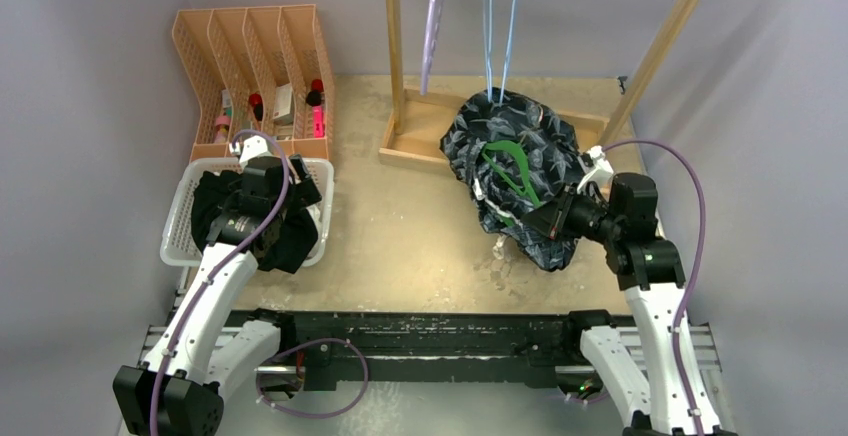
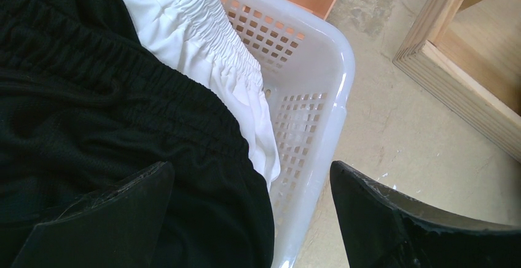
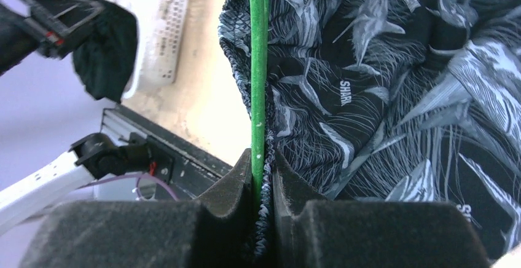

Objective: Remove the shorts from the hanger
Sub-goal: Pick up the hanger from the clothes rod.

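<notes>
Across patterned shorts, "SHARK" lettering, green hanger

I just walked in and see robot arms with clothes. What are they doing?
The right tool is pinching the green hanger that lies on the dark patterned shorts, which hang above the table. The left tool hangs open over the white basket, where black shorts and white shorts already lie. The patterned pair looks not yet off its hanger.

Open tabletop between basket and shorts
</notes>
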Controlling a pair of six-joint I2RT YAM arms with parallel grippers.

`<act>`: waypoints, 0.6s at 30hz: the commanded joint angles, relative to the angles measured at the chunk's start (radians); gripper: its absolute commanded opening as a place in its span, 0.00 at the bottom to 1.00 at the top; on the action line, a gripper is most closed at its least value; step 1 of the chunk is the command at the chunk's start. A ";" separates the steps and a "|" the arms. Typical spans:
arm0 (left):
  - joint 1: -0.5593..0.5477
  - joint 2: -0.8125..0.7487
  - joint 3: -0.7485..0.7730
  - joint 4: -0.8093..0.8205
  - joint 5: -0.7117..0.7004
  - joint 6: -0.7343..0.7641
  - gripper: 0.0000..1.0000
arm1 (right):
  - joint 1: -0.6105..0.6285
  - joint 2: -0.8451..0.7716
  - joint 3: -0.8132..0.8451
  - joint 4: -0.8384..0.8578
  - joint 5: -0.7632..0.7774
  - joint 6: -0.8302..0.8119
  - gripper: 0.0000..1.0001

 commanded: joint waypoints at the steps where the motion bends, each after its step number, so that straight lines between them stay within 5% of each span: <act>1: 0.000 -0.005 0.015 0.013 -0.009 0.004 0.98 | -0.001 -0.032 0.013 0.150 -0.239 0.005 0.00; 18: 0.000 -0.017 0.012 0.014 -0.007 0.002 0.97 | 0.000 -0.035 0.031 0.006 -0.387 -0.154 0.00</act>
